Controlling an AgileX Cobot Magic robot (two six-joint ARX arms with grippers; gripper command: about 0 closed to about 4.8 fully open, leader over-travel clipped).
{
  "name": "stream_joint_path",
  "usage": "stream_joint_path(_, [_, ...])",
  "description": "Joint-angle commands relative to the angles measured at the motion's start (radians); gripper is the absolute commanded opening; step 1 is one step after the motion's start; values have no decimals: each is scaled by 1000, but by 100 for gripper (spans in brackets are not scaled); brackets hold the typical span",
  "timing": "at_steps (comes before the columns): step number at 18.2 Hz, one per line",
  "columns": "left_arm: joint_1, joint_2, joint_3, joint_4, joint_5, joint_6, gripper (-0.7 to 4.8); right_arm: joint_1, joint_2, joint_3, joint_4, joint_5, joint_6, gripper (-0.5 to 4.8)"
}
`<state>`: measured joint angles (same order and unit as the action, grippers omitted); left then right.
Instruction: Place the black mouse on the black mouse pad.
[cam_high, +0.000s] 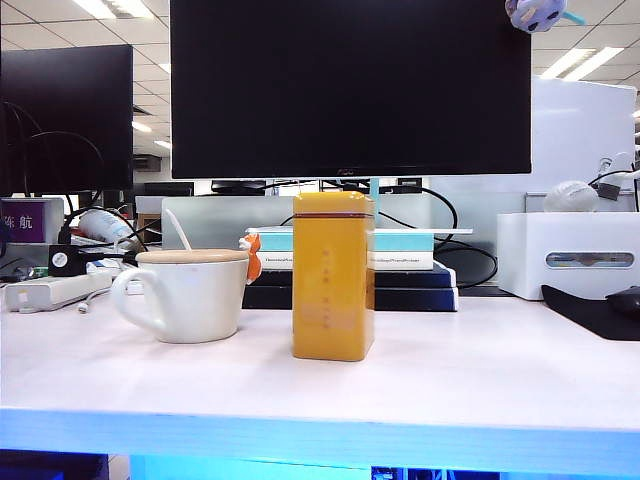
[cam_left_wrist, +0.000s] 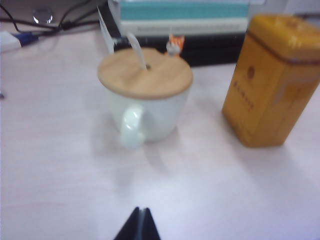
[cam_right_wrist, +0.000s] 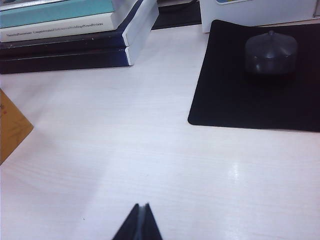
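Mouse (cam_right_wrist: 271, 52) already sits on the black pad (cam_right_wrist: 240, 100), so the task looks done. Left tool (cam_left_wrist: 139, 225) near the mug (cam_left_wrist: 145, 107) and right tool (cam_right_wrist: 139, 222) above the table (cam_right_wrist: 150, 150) are both closed, empty.

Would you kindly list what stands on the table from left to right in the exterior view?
Power strip → white mug → yellow tin → white box → black mouse pad → black mouse.
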<state>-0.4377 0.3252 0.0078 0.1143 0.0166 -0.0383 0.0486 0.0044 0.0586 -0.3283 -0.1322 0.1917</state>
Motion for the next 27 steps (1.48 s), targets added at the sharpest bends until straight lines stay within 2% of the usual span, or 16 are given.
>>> stream_joint_path(1, [146,-130,2,-68,122,4,-6,0,0,-5,4,0,3,-1])
stream_joint_path(6, [264,-295,2,-261,131,1,-5,0,0,-5,4,0,3,-1])
stream_joint_path(13, [421,-322,2,-266,158,1,-4,0,0,-5,4,0,3,-1])
stream_joint_path(24, [435,-322,2,-266,145,1,-4,0,0,-8,16,1,3,-1])
stream_joint_path(27, [435,-322,2,-266,145,1,-4,-1,0,-9,16,46,2,-1])
